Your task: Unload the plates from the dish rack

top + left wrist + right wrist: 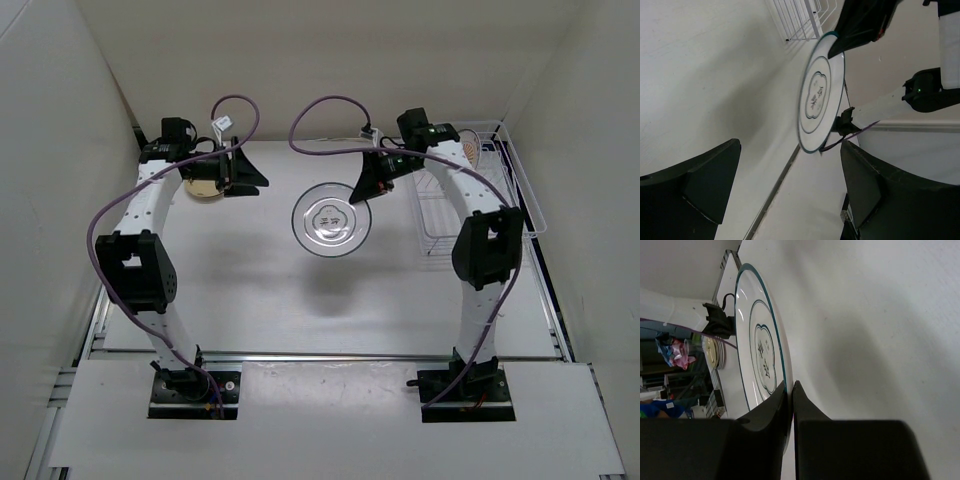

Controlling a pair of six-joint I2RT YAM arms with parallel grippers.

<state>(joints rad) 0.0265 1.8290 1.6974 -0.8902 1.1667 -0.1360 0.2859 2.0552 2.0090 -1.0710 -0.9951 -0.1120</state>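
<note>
A white plate with dark concentric rings (331,220) hangs flat above the middle of the table, casting a shadow below it. My right gripper (361,190) is shut on its right rim; in the right wrist view the fingers (791,390) pinch the ringed plate's (759,347) edge. A cream-tan plate (204,189) lies at the back left, just beside my open left gripper (252,180), which holds nothing. The left wrist view shows that gripper (790,200) facing the ringed plate (819,97). The white wire dish rack (445,215) stands at the right, with an orange-centred plate (470,152) at its far end.
Walls close in the table on the left, back and right. Purple cables loop above both wrists. The rack (797,17) shows at the top of the left wrist view. The tan plate (715,352) appears far off in the right wrist view.
</note>
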